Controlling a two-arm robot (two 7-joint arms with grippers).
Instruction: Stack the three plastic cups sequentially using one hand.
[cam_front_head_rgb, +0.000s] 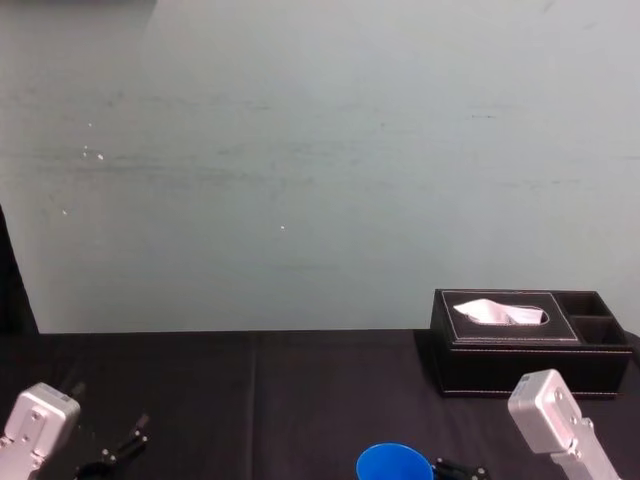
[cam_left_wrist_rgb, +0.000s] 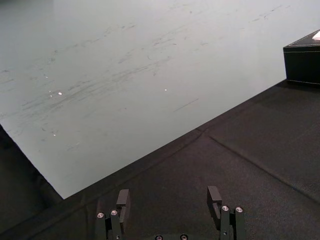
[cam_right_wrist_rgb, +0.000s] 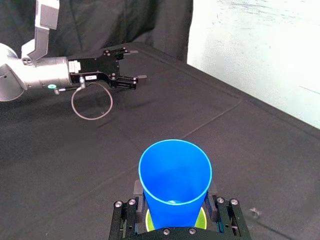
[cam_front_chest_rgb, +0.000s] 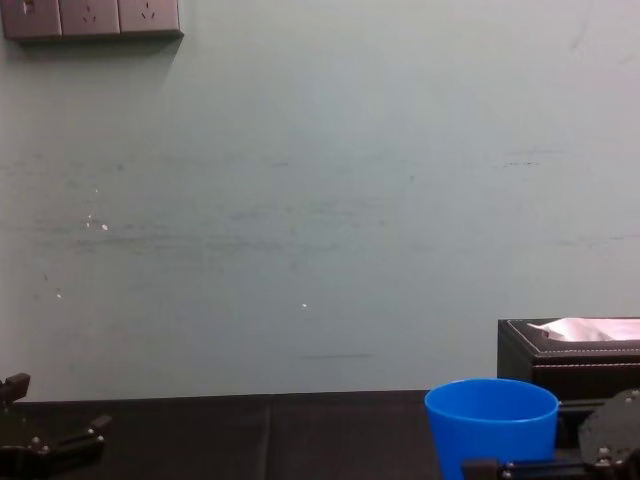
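Observation:
A blue plastic cup (cam_right_wrist_rgb: 175, 175) stands upright between the fingers of my right gripper (cam_right_wrist_rgb: 175, 200), which is shut on its lower part. A yellow-green rim (cam_right_wrist_rgb: 150, 221) shows around the cup's base, and I cannot tell what it belongs to. In the head view the blue cup (cam_front_head_rgb: 395, 463) sits at the near edge, right of centre. In the chest view the cup (cam_front_chest_rgb: 490, 420) is at the lower right. My left gripper (cam_left_wrist_rgb: 167, 200) hovers open over the black cloth with nothing between its fingers. It also appears far off across the table (cam_right_wrist_rgb: 122, 67).
A black stitched tissue box (cam_front_head_rgb: 525, 340) with a white tissue stands at the back right of the black-covered table (cam_front_head_rgb: 250, 400). A pale wall rises behind the table. A thin light grey cable loop (cam_right_wrist_rgb: 92, 100) hangs under the left arm's wrist.

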